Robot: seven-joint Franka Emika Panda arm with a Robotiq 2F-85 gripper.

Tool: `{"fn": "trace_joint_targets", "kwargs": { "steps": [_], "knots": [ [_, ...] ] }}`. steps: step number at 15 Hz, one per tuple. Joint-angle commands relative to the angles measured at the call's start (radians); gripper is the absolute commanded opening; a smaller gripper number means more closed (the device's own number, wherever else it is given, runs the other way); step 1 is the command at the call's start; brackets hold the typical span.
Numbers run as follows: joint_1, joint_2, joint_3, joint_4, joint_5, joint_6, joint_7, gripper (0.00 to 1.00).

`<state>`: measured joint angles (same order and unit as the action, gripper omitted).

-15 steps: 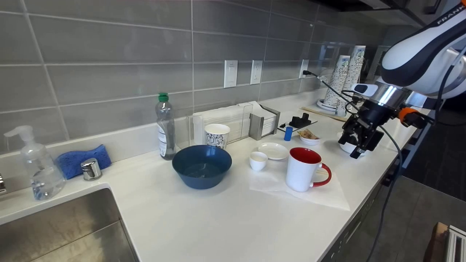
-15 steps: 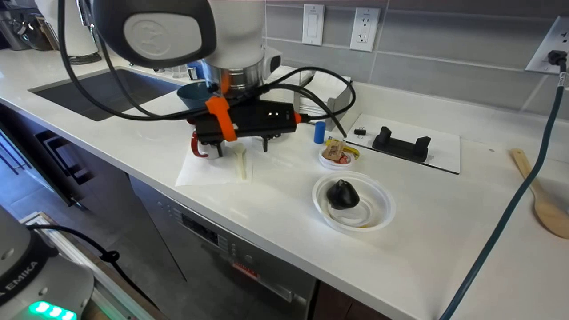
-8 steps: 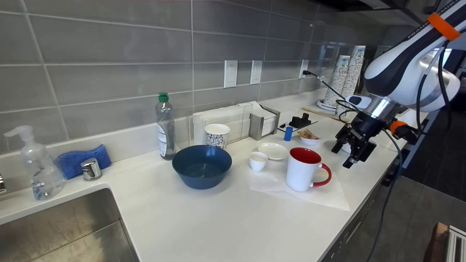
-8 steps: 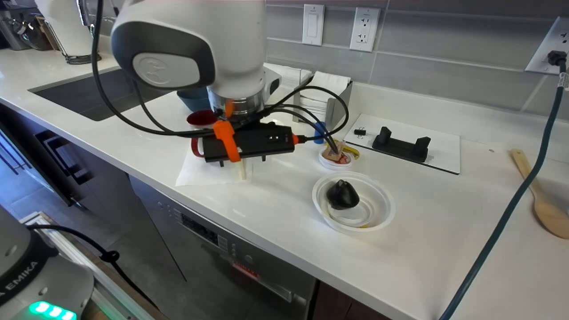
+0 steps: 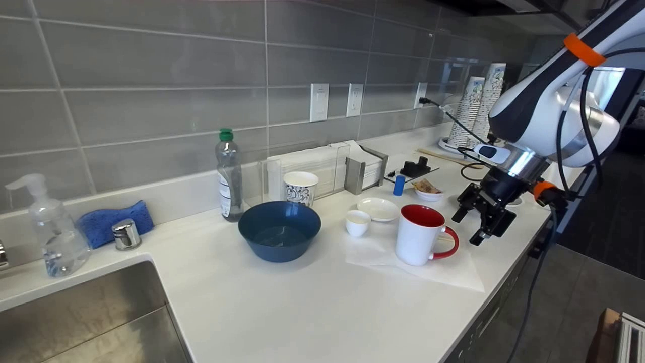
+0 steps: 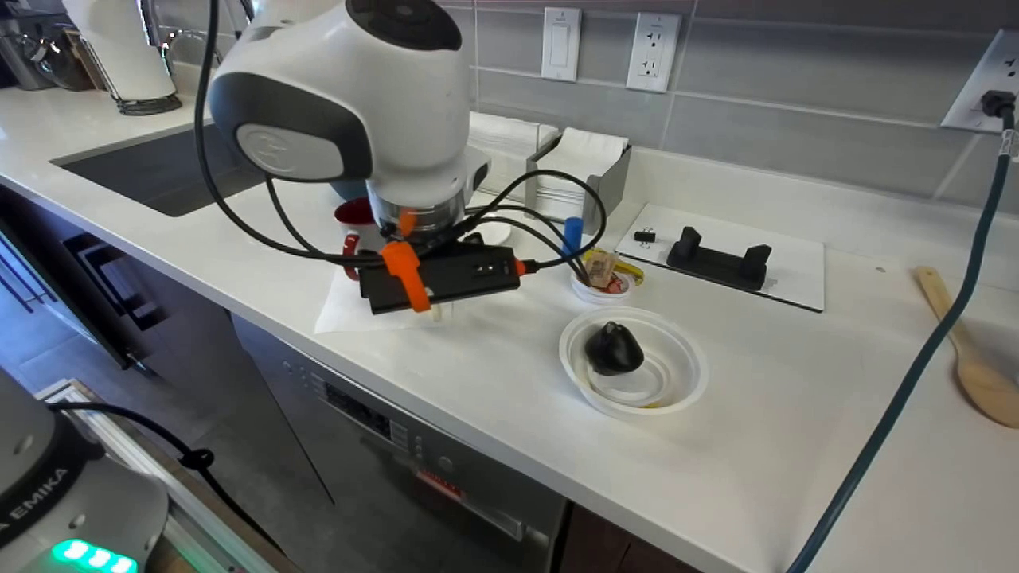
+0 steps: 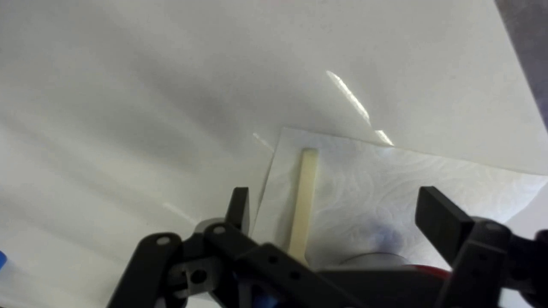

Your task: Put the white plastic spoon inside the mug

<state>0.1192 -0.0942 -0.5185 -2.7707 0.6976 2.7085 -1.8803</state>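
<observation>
Hovering with jaws spread wide, the gripper (image 7: 337, 211) held nothing; plastic spoon (image 7: 304, 203) lay below on a paper sheet (image 7: 364, 182), handle showing between the jaws in the wrist view, far end hidden there. Probably very light, stiffish, smooth, maybe slippery, could flick away if over-squeezed; mid-handle looked the best hold, tips low since it lay flat. Red-handled mug (image 5: 415, 242) stood upright near it, same sheet. Counts: one plastic spoon, one mug, one sheet; farther off, one small white cup (image 5: 357, 226), one blue bowl (image 5: 279, 252), one wooden spoon (image 6: 987, 388)
</observation>
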Motion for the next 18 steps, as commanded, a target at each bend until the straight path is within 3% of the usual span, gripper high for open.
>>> {"fn": "trace_joint_targets", "kwargs": {
  "steps": [1, 3, 4, 5, 6, 7, 8, 9, 11, 13, 18],
  "knots": [
    [0.031, 0.025, -0.001, 0.0, 0.144, 0.042, -0.148, 0.72],
    [0.037, 0.033, 0.001, 0.0, 0.201, 0.045, -0.206, 0.69],
    [0.04, 0.036, 0.003, 0.001, 0.228, 0.04, -0.229, 0.61],
    [0.041, 0.036, 0.004, 0.001, 0.252, 0.038, -0.252, 0.65],
    [0.044, 0.038, 0.006, 0.001, 0.276, 0.037, -0.272, 0.54],
    [0.047, 0.039, 0.007, 0.001, 0.299, 0.036, -0.291, 0.5],
    [0.05, 0.041, 0.009, 0.001, 0.314, 0.033, -0.302, 0.37],
    [0.052, 0.04, 0.012, 0.001, 0.335, 0.036, -0.323, 0.32],
    [0.058, 0.039, 0.016, 0.001, 0.366, 0.035, -0.345, 0.28],
    [0.063, 0.044, 0.018, 0.006, 0.399, 0.036, -0.37, 0.35],
    [0.071, 0.053, 0.018, 0.021, 0.466, 0.034, -0.43, 0.38]
  ]
}}
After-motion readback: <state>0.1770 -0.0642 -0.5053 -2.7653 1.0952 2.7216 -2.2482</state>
